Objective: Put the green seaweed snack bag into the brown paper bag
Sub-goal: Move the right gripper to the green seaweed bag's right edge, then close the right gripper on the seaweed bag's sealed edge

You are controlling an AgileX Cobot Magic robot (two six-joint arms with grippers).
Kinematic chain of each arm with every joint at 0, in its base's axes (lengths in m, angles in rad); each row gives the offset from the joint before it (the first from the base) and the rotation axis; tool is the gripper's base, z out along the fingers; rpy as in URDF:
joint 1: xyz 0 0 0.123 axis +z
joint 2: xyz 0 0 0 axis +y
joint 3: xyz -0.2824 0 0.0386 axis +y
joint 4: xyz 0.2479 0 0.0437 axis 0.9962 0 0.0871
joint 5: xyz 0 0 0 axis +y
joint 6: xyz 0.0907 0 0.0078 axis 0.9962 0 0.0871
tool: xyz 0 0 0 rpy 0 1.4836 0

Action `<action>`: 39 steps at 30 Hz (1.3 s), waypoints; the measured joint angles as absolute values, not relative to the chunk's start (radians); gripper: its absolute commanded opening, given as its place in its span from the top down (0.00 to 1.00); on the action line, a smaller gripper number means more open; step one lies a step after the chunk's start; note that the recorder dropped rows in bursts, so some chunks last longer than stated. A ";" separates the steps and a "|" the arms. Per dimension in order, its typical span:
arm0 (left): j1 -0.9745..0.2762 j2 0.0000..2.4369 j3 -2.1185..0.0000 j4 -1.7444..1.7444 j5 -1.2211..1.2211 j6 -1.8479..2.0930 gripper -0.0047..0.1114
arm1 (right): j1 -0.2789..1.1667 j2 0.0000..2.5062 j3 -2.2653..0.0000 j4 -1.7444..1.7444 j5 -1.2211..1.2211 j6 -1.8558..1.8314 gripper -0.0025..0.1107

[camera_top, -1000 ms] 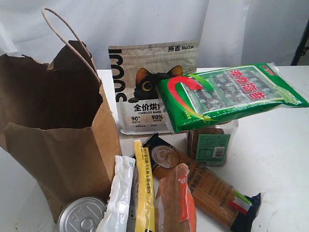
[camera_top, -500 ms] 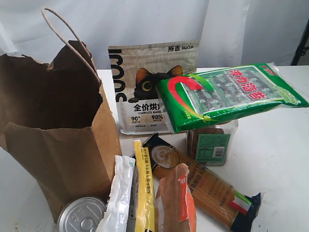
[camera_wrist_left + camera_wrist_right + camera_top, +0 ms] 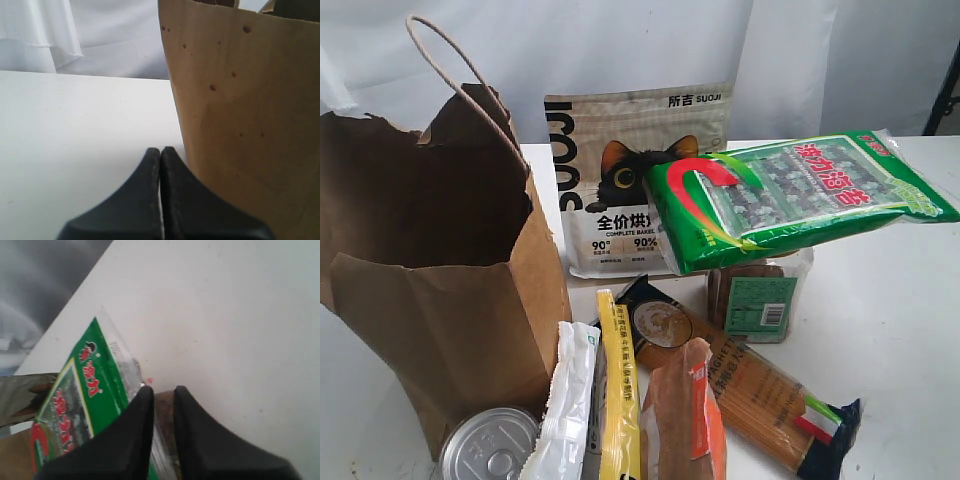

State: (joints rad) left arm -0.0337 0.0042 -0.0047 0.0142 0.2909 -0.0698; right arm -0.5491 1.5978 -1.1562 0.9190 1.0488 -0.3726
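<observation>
Nearest me, a tin can (image 3: pixel 490 445) and a spaghetti pack (image 3: pixel 750 385) lie on the white table (image 3: pixel 900 320). That's clutter I'd have to carry over. Just behind them, the green seaweed snack bag (image 3: pixel 800 195) lies flat on top of a green-labelled clear jar (image 3: pixel 760 300), its left end against the cat-food pouch (image 3: pixel 620 180). Being propped off the table leaves its edges free for a pinch. My right gripper (image 3: pixel 162 392) is still off to the right, short of it, fingers drawn almost together with only a thin gap. The packet's clear seam shows beyond them, and they don't have hold of it yet. To the left, the brown paper bag (image 3: pixel 440 290) stands upright with its mouth open. My left gripper (image 3: pixel 160 155) sits low beside its wall, fingers pressed together on nothing, probably placed to steady it. The packet isn't in yet, so lifting and carrying it across come next.
</observation>
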 measured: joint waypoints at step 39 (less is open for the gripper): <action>-0.034 0.004 -0.005 0.014 0.291 -0.070 0.96 | -0.379 1.869 -1.159 1.243 1.210 -0.830 0.25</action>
